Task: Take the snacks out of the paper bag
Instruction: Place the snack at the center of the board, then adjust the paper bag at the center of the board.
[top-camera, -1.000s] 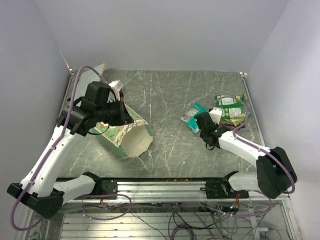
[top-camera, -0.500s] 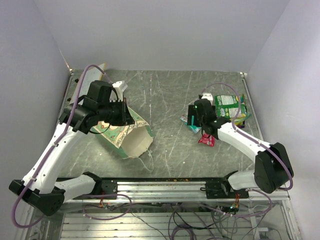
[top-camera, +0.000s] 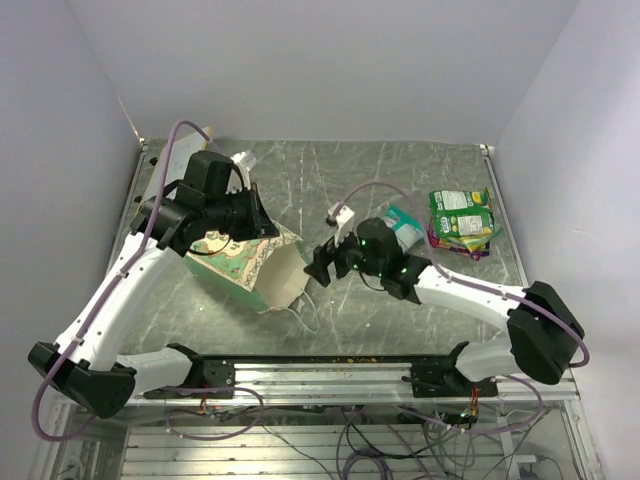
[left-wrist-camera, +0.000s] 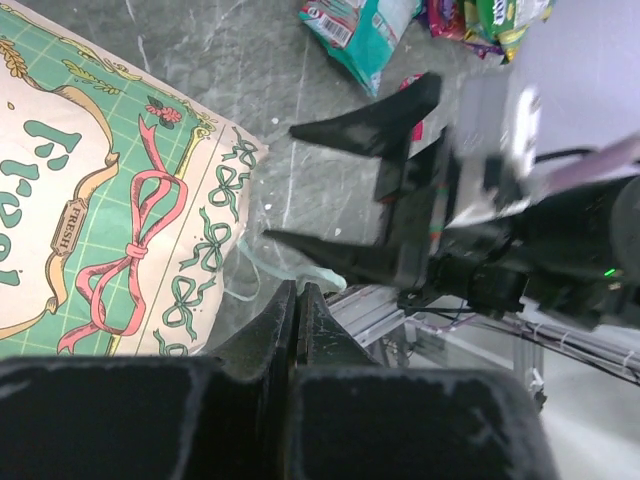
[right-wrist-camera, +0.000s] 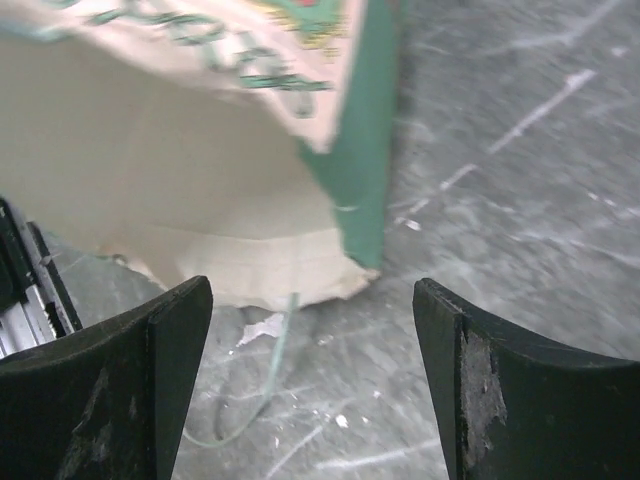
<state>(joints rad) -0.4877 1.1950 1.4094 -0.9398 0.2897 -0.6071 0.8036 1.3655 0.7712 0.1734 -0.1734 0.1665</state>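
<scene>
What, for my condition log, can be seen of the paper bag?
The paper bag is mint-green and cream paper, printed with bows and lettering, and plain cream inside. It lies on its side on the grey table. Its open mouth faces the right hand, which is open in front of it. A pale string handle trails from the mouth. The left hand, fingers closed, sits at the upper rim; whether it pinches the paper is unclear.

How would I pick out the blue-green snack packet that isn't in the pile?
Look at the far right edge of the grey table, where a stack of packets topped with green ones sits. Just left of that stack, beside the right robot arm, lies the blue-green packet. Unlike the stacked ones, it lies off the pile and is teal with white.
</scene>
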